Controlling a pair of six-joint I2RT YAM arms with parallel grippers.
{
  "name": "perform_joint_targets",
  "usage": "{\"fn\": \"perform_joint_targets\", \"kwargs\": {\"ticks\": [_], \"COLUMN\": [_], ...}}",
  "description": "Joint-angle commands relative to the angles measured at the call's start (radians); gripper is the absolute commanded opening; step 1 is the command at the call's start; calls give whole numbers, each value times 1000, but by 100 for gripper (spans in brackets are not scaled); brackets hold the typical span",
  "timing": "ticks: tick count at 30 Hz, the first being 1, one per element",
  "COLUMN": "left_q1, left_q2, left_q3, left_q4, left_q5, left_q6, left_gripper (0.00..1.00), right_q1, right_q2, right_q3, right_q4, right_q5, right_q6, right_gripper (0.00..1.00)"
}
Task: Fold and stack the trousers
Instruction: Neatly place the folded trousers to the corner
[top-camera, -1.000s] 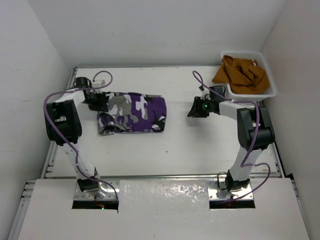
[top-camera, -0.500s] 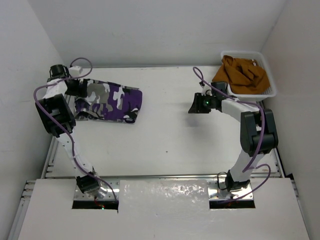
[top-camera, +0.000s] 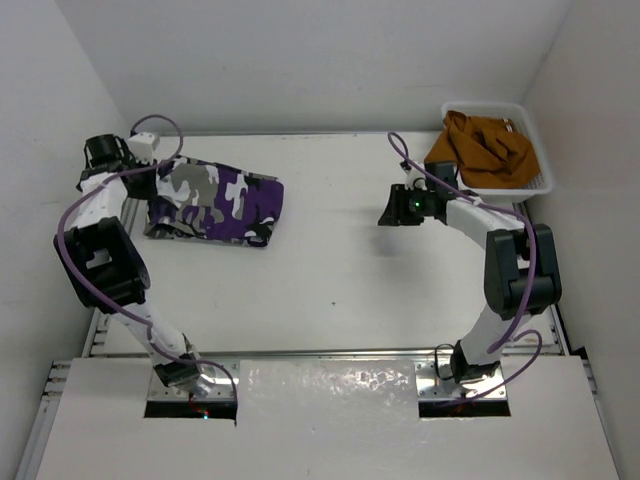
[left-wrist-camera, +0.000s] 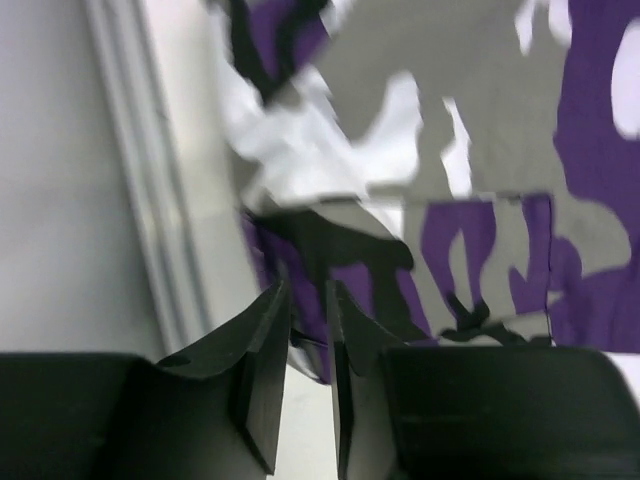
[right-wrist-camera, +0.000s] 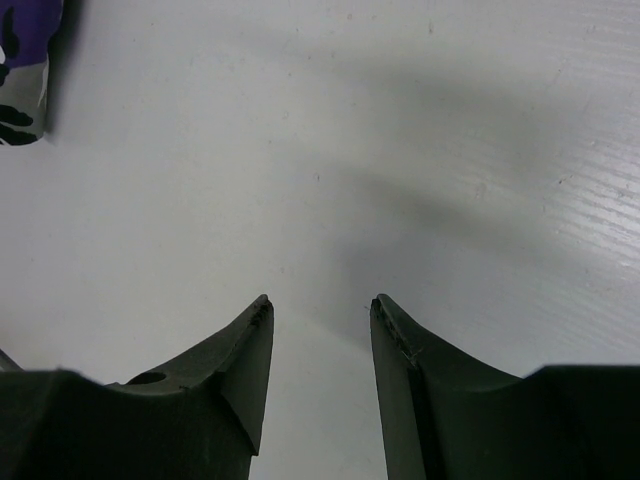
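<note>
Dragged left, the folded trousers (top-camera: 215, 203) are now laid at the desk's (top-camera: 330, 290) far-left edge, where a layer could be snagged open by the narrowed left end effector (left-wrist-camera: 308, 292), its grip not discernible, while the right end effector (right-wrist-camera: 320, 305) is held part-open and empty.

Trousers (top-camera: 215, 203): lay folded, far left on table (top-camera: 330, 280).
Left gripper (top-camera: 143, 183): at trousers' left end.
Right gripper (top-camera: 390, 212): over table, well apart from trousers.
Basket (top-camera: 540, 176): far right corner, held orange garment (top-camera: 480, 148).

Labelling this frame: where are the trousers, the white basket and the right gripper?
trousers (top-camera: 225, 200), top view, middle of the fabric.
white basket (top-camera: 485, 105), top view, far rim.
right gripper (right-wrist-camera: 320, 300), right wrist view, between fingertips.
</note>
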Motion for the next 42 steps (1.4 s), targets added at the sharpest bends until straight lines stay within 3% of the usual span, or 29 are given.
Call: {"fn": "perform_joint_targets", "kwargs": {"ticks": [1,6,11,18,23,25,28,29,37,42], "left_q1": [11,23,45,45,57,73,94,103,206,322], "left_q2": [17,101,194,143,77,46,-43,-60,-221,-288], "left_q3": [-98,-130,-117,-195,-167,-121,-65,-48,-80,-228], "left_q4": [26,140,155,166,112,68,25,9,-109,-115], "left_q5": [17,-80,-131,-79,-27,11,39,36,-12,-68], "left_q6": [-1,-54,-51,-25,-45,-70,-142,-157,-226,-232], "left_gripper": [19,19,18,23,32,44,48,52,52,52], "right_q1": [-2,-2,-3,-3,-43,-78,-123,-159,-220,-267], "right_q2": [-24,-30,-56,-70,-50,-59,-96,-120,-220,-275], "right_q3": [-4,-8,-28,-36,34,44,47,48,-10,-51], "right_q4": [34,34,19,10,-35,-44,-88,-123,-211,-242], "right_q5": [-17,-21,-12,-3,-2,-20,67,105,185,239], "right_q6": [-4,-3,-21,-33,3,51,42,39,36,57], "right_gripper": [42,42,42,42,43,42,43,47,54,70]}}
